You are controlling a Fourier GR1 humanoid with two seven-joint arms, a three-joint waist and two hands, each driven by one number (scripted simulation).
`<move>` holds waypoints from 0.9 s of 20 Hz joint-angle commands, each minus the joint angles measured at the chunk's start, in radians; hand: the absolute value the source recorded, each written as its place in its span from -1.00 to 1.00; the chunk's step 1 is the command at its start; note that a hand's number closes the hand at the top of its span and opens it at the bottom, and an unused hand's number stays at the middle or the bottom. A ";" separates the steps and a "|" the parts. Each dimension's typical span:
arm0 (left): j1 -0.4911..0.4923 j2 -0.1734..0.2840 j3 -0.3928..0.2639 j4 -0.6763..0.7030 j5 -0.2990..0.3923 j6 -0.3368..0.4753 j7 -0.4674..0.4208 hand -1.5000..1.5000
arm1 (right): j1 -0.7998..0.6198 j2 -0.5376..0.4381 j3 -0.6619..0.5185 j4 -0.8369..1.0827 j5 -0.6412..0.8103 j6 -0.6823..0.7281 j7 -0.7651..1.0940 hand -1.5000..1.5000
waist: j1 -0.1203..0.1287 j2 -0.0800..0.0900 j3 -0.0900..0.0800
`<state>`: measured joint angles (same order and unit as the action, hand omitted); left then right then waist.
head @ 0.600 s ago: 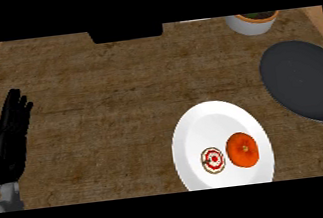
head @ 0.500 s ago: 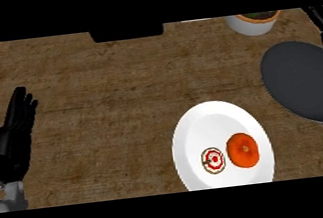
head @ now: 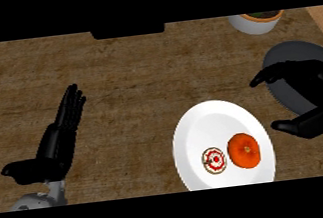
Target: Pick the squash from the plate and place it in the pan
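Note:
A round orange squash [head: 244,150] lies on the right part of a white plate [head: 207,126], beside a small red-and-white disc [head: 214,159]. The dark grey pan [head: 292,53] sits to the plate's upper right, largely covered by my right hand [head: 319,98]. That hand hovers just right of the plate, its fingers and thumb spread apart and curved, holding nothing. The squash is a short way left of and below its thumb. My left hand [head: 58,143] rests at the left with straight fingers pointing up.
A white bowl [head: 256,21] with dark contents stands at the back right. A black object [head: 127,31] sits at the back edge, centre. Wooden strips border the brown counter at far left and right.
My right hand has come in from the right edge, over the pan and toward the plate. The left hand has moved clearly to the right. The squash has not moved.

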<state>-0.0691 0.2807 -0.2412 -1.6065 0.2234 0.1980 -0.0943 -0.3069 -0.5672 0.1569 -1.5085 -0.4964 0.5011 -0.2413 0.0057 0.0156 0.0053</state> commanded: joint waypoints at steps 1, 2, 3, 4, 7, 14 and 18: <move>0.030 -0.031 -0.053 -0.006 -0.029 -0.001 -0.023 0.00 | 0.077 -0.109 -0.027 0.148 0.066 0.285 -0.239 -1.00 | 0.006 -0.004 0.000; 0.011 -0.058 -0.067 0.029 -0.034 -0.008 -0.050 0.00 | 0.036 -0.128 -0.037 0.164 0.116 0.310 -0.277 -1.00 | 0.003 -0.005 -0.002; 0.005 -0.046 -0.045 0.031 -0.015 -0.019 -0.045 0.00 | 0.021 -0.180 -0.079 0.190 0.166 0.333 -0.335 -1.00 | 0.003 -0.005 -0.001; -0.014 -0.069 -0.060 0.067 -0.057 0.017 -0.056 0.00 | 0.031 -0.168 -0.058 0.204 0.253 0.336 -0.402 -1.00 | 0.001 -0.004 -0.001; 0.052 -0.070 -0.095 0.005 -0.058 0.005 -0.035 0.00 | -0.022 -0.182 -0.042 0.231 0.347 0.309 -0.477 -1.00 | 0.015 -0.010 -0.002; -0.040 -0.067 -0.035 0.075 -0.046 -0.013 -0.035 0.00 | -0.126 -0.194 0.149 0.122 0.536 0.212 -0.405 -1.00 | 0.008 -0.012 -0.005; -0.015 -0.115 -0.089 0.090 -0.089 0.012 -0.056 0.00 | -0.167 -0.204 0.258 0.103 0.696 0.146 -0.376 -1.00 | 0.010 -0.011 -0.005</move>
<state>-0.0722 0.2057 -0.3028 -1.5560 0.1674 0.1891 -0.1302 -0.4321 -0.7595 0.3276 -1.3805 0.0746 0.5931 -0.5636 0.0202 0.0045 0.0009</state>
